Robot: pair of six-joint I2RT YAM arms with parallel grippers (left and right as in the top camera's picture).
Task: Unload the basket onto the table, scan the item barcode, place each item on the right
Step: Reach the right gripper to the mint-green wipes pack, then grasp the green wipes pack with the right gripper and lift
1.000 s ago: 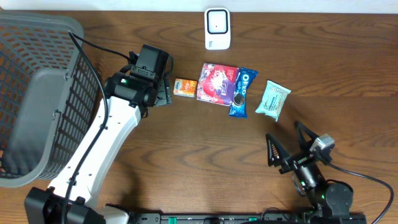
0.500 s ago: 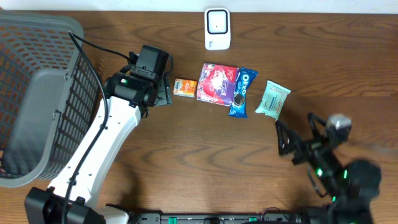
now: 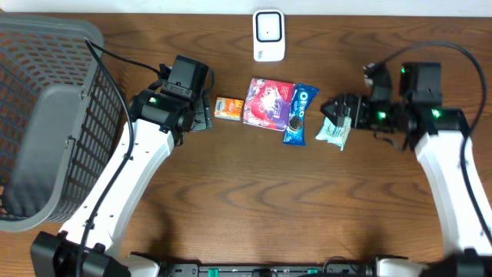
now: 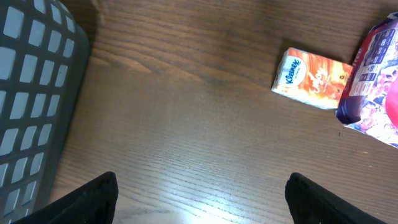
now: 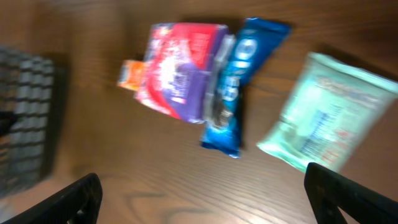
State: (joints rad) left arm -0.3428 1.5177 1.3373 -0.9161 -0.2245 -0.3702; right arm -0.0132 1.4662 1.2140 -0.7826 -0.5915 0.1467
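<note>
You have four items lying flat in a row at the upper middle of the worktop (image 3: 246, 200), likely for easy picking, just below the scanner (image 3: 269, 35): Kleenex pack (image 4: 311, 78), purple bag (image 3: 267, 102), Oreo pack (image 3: 300, 114), green packet (image 3: 337, 125). Your right hand (image 3: 339, 115) hovers wide over the green packet. The left hand (image 4: 205, 202) is wide and empty.

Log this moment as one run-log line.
left fingers: open, empty, near tissue pack | right fingers: open, empty, by mint packet | scan: not done
</note>
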